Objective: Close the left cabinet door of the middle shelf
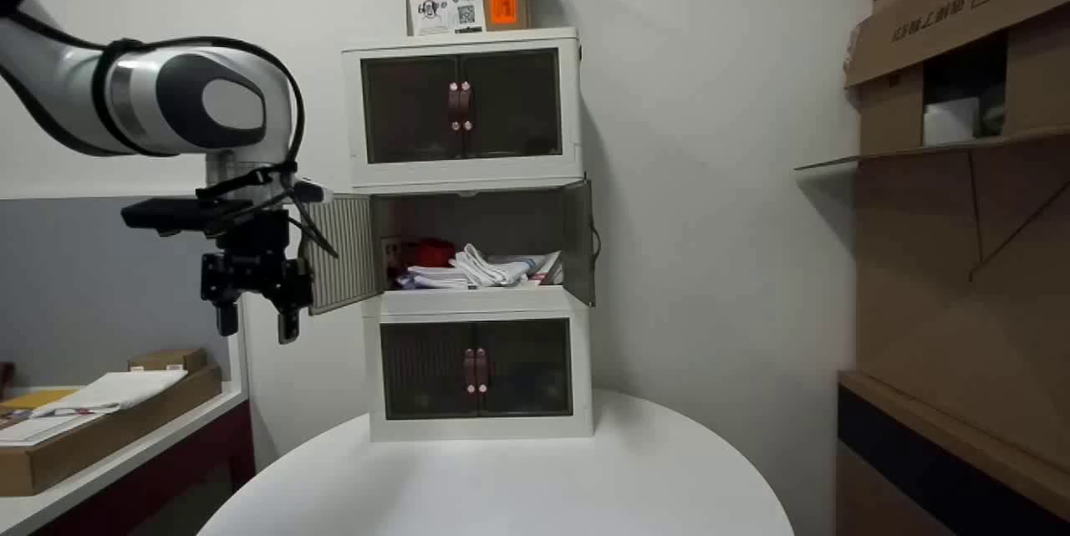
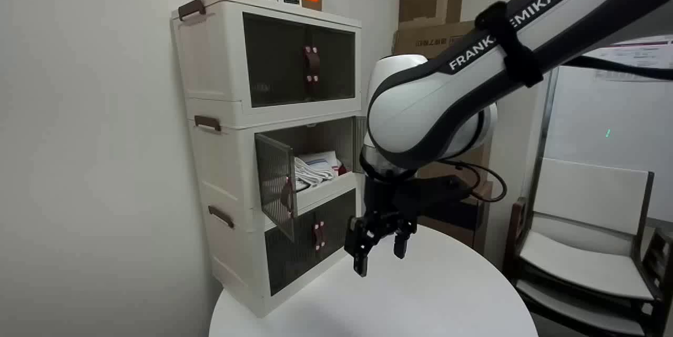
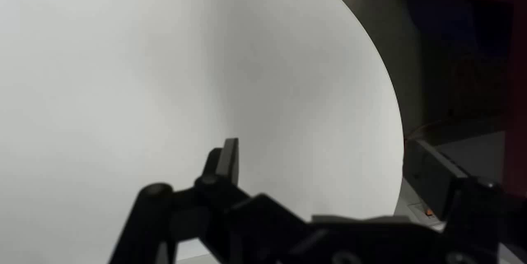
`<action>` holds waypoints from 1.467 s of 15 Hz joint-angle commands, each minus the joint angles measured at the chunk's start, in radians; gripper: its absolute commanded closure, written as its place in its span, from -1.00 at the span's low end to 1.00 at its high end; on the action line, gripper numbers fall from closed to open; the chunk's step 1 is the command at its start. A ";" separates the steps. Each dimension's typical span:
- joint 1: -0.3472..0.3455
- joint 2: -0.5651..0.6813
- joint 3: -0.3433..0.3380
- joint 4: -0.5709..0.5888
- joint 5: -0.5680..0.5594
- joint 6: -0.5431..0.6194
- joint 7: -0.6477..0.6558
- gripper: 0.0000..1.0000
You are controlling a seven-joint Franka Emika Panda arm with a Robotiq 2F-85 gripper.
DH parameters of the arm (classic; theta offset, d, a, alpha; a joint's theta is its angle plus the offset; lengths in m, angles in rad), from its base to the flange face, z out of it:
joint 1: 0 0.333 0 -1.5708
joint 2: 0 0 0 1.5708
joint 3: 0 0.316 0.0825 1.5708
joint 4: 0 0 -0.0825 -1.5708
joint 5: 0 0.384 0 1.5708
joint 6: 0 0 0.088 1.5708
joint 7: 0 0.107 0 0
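My gripper [image 3: 327, 155] stands wide, jaws well apart, above the white table [image 3: 123, 70]. In an exterior view, the left cabinet door [image 2: 274, 169], apart from my gripper, is swung outward on the middle shelf [image 2: 328, 193], where folded white cloths [image 2: 311, 171] lie.

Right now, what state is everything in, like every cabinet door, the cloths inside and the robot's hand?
Left cabinet door of the middle shelf: open
Right door of that shelf: open
Top doors: both shut
Bottom doors: both shut
Cloths: in a pile
Hand: open, holding nothing
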 commanded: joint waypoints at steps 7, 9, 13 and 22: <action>0.009 -0.002 0.003 0.004 -0.003 0.008 0.004 -1.00; 0.017 -0.009 0.014 0.017 -0.003 0.028 0.017 -1.00; 0.031 -0.037 0.031 0.067 -0.005 0.032 0.024 -1.00; -0.004 0.018 0.063 0.271 -0.131 0.095 0.049 -1.00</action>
